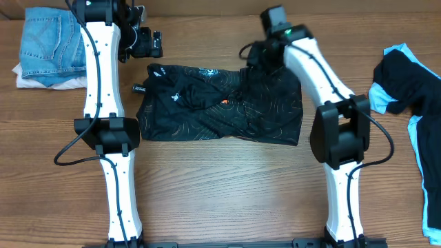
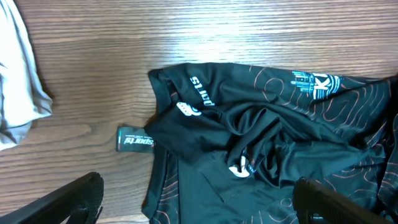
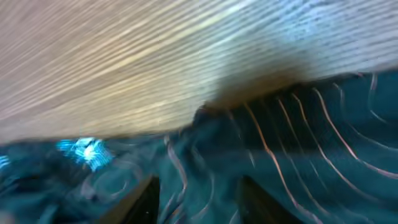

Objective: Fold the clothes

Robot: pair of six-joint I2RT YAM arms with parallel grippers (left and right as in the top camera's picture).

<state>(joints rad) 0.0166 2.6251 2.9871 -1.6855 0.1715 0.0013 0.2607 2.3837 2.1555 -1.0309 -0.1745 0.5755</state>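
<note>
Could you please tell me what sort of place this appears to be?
Likely a robotics lab bench for laundry folding: a wooden table, the left arm and right arm mounted at its edge, and a jersey and jeans laid out.

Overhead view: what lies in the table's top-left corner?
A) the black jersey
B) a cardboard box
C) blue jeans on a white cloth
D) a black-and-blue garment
C: the jeans sit folded on a white cloth in that corner, while the jersey lies mid-table and the black-and-blue garment at the right edge.
</note>
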